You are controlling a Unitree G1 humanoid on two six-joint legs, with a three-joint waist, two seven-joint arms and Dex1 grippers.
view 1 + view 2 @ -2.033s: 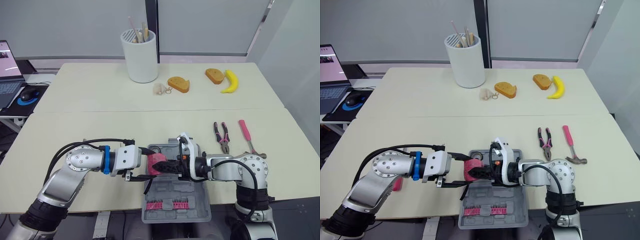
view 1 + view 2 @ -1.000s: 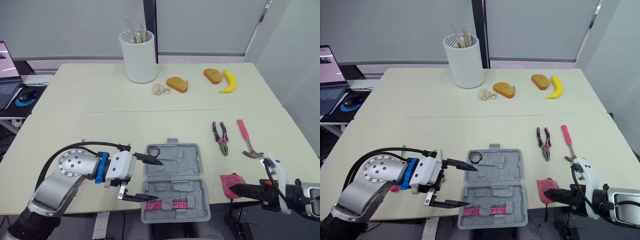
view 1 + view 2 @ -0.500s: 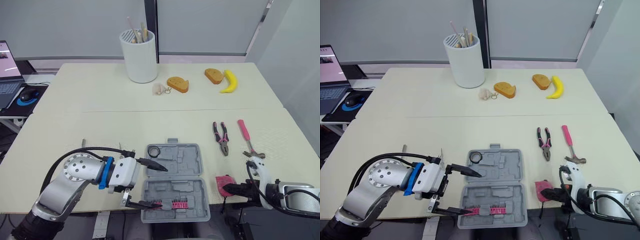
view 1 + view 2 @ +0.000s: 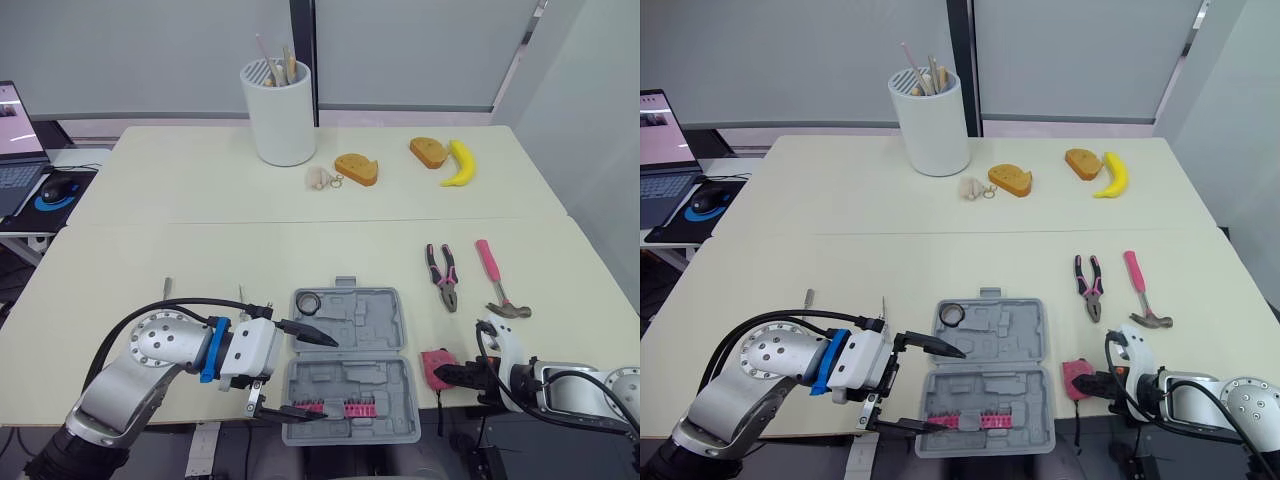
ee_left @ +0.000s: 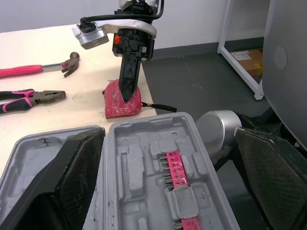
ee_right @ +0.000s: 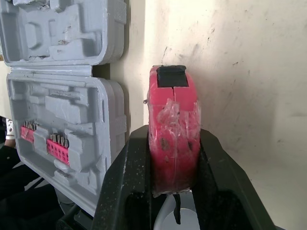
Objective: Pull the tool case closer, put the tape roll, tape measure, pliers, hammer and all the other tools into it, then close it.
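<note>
I see the tool case (image 4: 372, 322) lying open and flat at the near edge of the table (image 4: 200, 260), its far half holding moulded pockets and its near half carrying a pink bit strip (image 4: 340, 407). The tape roll (image 4: 307, 302), a black ring, sits in the far-left pocket of the case. Just to the right of the near half, at the table's front edge, the pink tape measure (image 4: 434, 367) is on the tabletop with my right gripper (image 6: 173, 139) clamped on it, one black finger pressed to each flat side; a black strap trails from it over the edge. My left gripper (image 4: 330, 377) is at the case's left side with its fingers spread wide, one reaching over the far half near the hinge and the other over the near half by the bit strip; I cannot tell whether either one touches the plastic. The pliers (image 4: 443, 275) and the pink-handled hammer (image 4: 495, 280) lie side by side on the table to the right of the case, well apart from it. Further back stand a white holder (image 4: 279, 110) with sticks in it, two bread slices (image 4: 356, 168) and a banana (image 4: 460, 163).
</note>
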